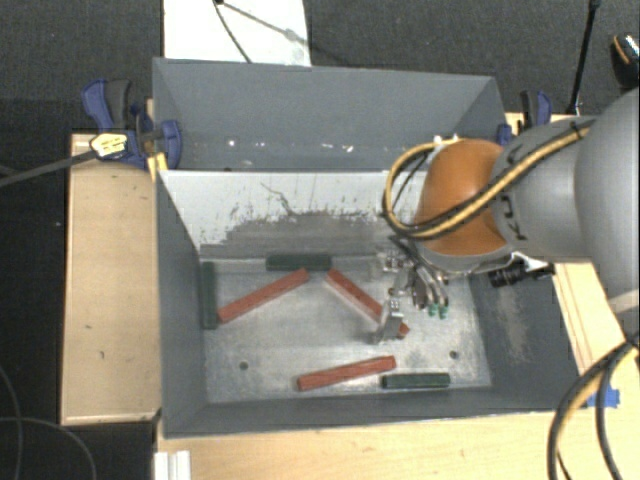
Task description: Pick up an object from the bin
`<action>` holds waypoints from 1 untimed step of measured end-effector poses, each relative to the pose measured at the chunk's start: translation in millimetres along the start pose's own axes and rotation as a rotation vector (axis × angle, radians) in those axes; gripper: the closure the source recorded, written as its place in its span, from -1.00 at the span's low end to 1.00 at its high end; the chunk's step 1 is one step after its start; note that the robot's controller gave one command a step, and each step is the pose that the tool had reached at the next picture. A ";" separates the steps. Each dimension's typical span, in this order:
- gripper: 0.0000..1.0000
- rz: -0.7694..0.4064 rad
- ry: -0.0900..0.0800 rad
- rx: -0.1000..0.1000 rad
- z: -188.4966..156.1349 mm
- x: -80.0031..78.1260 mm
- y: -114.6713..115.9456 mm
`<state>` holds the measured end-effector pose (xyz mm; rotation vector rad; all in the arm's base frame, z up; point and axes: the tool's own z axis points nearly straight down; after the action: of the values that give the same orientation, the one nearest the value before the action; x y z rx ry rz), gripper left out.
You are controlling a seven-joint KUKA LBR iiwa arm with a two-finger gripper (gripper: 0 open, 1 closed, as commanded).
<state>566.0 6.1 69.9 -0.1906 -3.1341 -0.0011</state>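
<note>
**Camera view.** The arm enters from the right, its wrist under an orange cover looped with yellow-and-black cables. The gripper points down at the floor of the bin, right of centre. Its opening, wide or narrow, cannot be told, because the wrist hardware masks it from above.

*Thing at the gripper:* a short red bar lies flat and slanted, and its lower right end runs in beneath the gripper. A small red patch shows just right of the gripper's tip; whether it belongs to this bar cannot be told. Nor can it be told whether the gripper touches the bar.

*Other things, placed from the gripper:*
- **Left:** a long red bar slants the opposite way. Its upper end is near the short bar's upper end, but apart from it.
- **Behind and left:** a green bar lies along the foot of the back wall.
- **Far left:** a second green bar lies along the left wall.
- **Nearer the view's lower edge, slightly left:** a third red bar lies almost level.
- **Just right of that bar — almost straight below the gripper in the view:** a third green bar, the two ends close together.

All six bars lie flat and spread out on the scratched floor, none stacked.
</note>
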 end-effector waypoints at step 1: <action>1.00 -0.004 -0.002 0.000 -1.0 -0.5 0.2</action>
<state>566.6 6.2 70.9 -0.1840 -3.1363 -0.0003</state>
